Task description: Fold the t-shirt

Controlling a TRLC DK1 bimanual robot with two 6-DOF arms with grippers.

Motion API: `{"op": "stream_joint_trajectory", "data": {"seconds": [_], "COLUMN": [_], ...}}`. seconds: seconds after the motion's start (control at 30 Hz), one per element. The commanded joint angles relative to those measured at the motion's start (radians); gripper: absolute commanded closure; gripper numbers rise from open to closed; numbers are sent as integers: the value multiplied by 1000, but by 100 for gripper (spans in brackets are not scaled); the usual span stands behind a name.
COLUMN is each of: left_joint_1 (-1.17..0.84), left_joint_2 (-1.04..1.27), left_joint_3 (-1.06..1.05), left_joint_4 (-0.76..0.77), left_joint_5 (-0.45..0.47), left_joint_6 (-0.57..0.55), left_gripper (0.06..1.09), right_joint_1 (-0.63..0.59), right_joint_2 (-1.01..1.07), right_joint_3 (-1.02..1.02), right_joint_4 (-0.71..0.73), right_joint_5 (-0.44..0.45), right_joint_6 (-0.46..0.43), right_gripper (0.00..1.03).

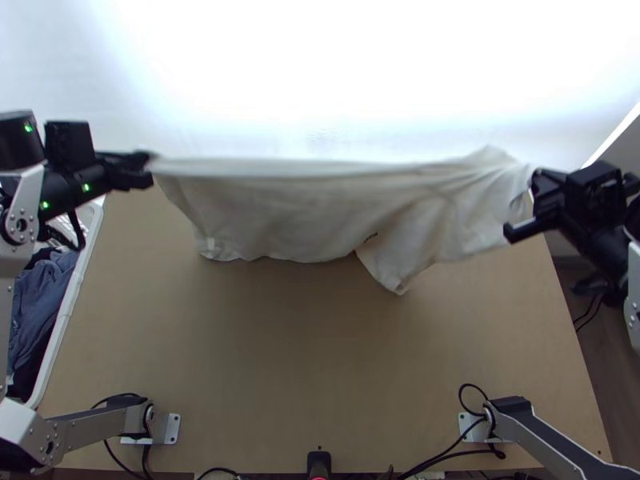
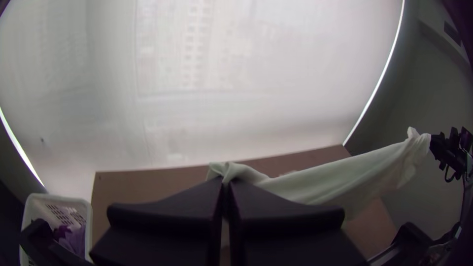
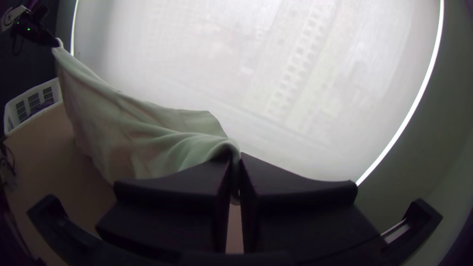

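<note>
Nearest the camera in the wrist views: two wide black fingers apiece. Left gripper point(image 1: 150, 170): fingers point(image 2: 172, 204) nearly together, a corner or edge of cloth pinched at the tips. Right gripper point(image 1: 528, 200): same, fingers brought in tight, cloth bunched between the tips.

Largest to smallest from here. Pale window blind point(image 1: 320, 72), bright, behind the far end of the table. Light wooden table point(image 1: 288, 344) below, most of its near half bare. Two arms, left one point(image 1: 86, 428) and right one point(image 1: 548, 440), bases at the near corners, reaching up along opposite sides.

T-shirt point(image 1: 296, 212), off-white, held up off the table between the grippers, over the far part. Upper edge pulled out long, fairly straight; body hangs below it with soft creases. One flap hangs lower, right of the middle, in the top view. Can't tell whether the lowest edge touches wood, nor exactly which part of the shirt each gripper has. Not laid flat, not folded into a neat shape.

White basket point(image 1: 62, 324) at the table's left side, dark and blue-grey clothes point(image 1: 40, 292) inside. Black device point(image 1: 318, 462) at the near edge, middle. Metal plates point(image 1: 171, 429) at the arm bases. Black cables point(image 1: 472, 454) loop beside the bases. Small dark mark point(image 1: 370, 238) on the shirt.
</note>
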Motion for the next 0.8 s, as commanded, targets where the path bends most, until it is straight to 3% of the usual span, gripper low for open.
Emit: {"op": "stream_joint_trajectory", "data": {"seconds": [0.0, 0.27, 0.43, 0.57, 0.77], "left_joint_1": [6, 1, -5, 8, 34], "left_joint_2": [-188, -308, -302, -290, -420], "left_joint_3": [-190, 36, 297, 498, 498], "left_joint_4": [-209, -436, -477, -445, -230], "left_joint_5": [126, 157, 152, 112, -15], "left_joint_6": [54, 102, 103, 102, 108], "left_gripper": [105, 105, 105, 105, 105], "right_joint_1": [11, -9, -78, -114, -137], "right_joint_2": [-157, -320, -393, -459, -571], "right_joint_3": [-94, -25, 34, 40, -3], "right_joint_4": [-222, -257, -137, -9, 163], "right_joint_5": [-68, -56, -51, -51, -52], "right_joint_6": [20, -6, -63, -91, -131], "right_gripper": [100, 100, 100, 100, 100]}}
